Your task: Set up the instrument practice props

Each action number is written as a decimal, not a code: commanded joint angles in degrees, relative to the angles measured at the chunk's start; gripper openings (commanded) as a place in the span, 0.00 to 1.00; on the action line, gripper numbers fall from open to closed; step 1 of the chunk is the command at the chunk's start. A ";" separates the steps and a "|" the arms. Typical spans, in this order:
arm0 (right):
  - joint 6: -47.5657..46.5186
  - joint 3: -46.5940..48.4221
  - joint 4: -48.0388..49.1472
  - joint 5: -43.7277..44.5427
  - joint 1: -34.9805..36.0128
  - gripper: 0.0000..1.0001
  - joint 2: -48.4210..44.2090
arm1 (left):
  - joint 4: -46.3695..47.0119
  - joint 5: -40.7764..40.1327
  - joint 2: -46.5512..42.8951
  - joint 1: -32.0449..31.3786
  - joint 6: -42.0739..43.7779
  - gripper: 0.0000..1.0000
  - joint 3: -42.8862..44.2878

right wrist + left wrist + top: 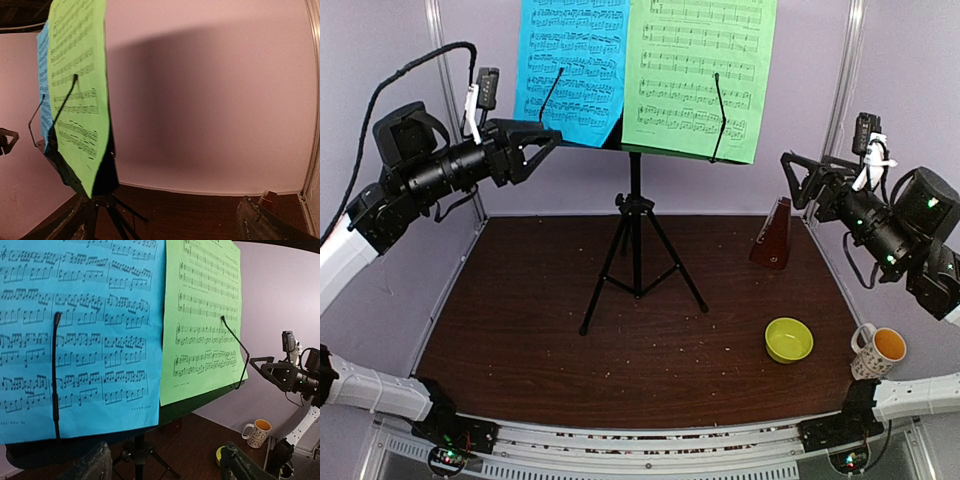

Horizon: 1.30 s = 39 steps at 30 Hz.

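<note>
The black tripod music stand (pixel 636 235) stands at the table's middle back. A blue music sheet (pixel 572 70) and a green music sheet (pixel 698 75) rest on its desk, each under a thin wire clip. They also show in the left wrist view, blue sheet (pixel 80 335) and green sheet (pixel 202 315). The reddish-brown pyramid metronome (pixel 773 233) stands at the back right. My left gripper (pixel 542 145) is open and empty, raised just left of the blue sheet's lower edge. My right gripper (pixel 792 180) is open and empty, raised above the metronome.
A yellow-green bowl (pixel 788 340) sits at the front right. A spotted white mug (pixel 876 350) stands near the right edge. Pale walls enclose the back and sides. Crumbs dot the dark wooden table (pixel 520 330).
</note>
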 commanded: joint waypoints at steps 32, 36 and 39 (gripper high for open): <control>23.97 21.56 -13.78 1.69 -39.53 1.00 49.95 | 8.64 -5.21 -1.58 0.71 -6.39 0.84 -12.05; 22.94 27.23 -15.24 3.49 -39.82 1.00 56.38 | 8.51 -5.18 -1.33 1.06 -6.29 0.84 -12.20; 22.03 30.77 -16.29 4.78 -39.87 1.00 61.16 | 8.81 -4.62 -0.99 1.19 -6.91 0.84 -12.75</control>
